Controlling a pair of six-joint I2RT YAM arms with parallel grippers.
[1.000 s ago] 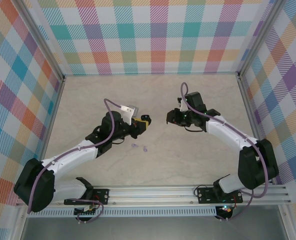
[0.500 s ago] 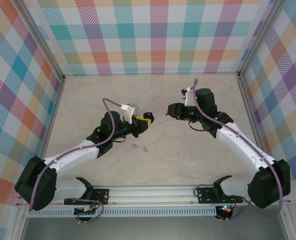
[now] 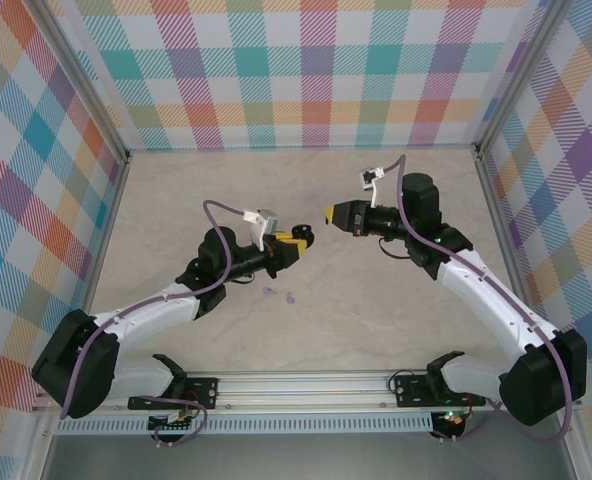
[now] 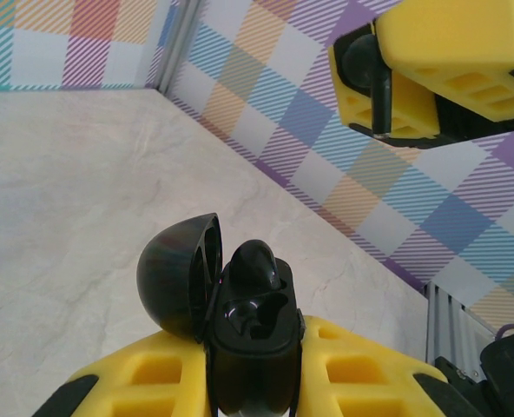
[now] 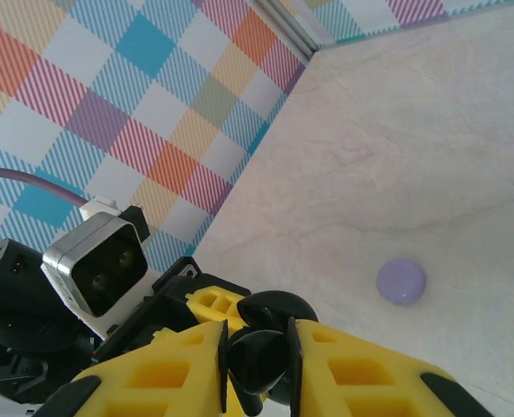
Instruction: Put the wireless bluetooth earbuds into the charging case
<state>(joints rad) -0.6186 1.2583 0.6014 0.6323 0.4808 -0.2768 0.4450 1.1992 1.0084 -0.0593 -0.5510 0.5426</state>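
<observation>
My left gripper (image 3: 294,243) is shut on the open black charging case (image 4: 253,347), held above the table. Its lid (image 4: 177,276) hangs open to the left. One black earbud (image 4: 257,261) sits in the upper slot and the lower slot is empty. My right gripper (image 3: 333,213) faces it from a short gap away, shut on a second black earbud (image 5: 261,358). In the left wrist view the right gripper (image 4: 374,78) hovers at the upper right. Two pale lavender earbuds (image 3: 268,291) (image 3: 290,298) lie on the table below the left gripper.
A small round lavender piece (image 5: 401,281) rests on the marble table top (image 3: 356,310). Plaid walls close in the back and both sides. The metal rail (image 3: 316,385) with the arm bases runs along the near edge.
The right gripper has risen, its elbow swinging out to the right. The left gripper with the case has edged slightly right.
</observation>
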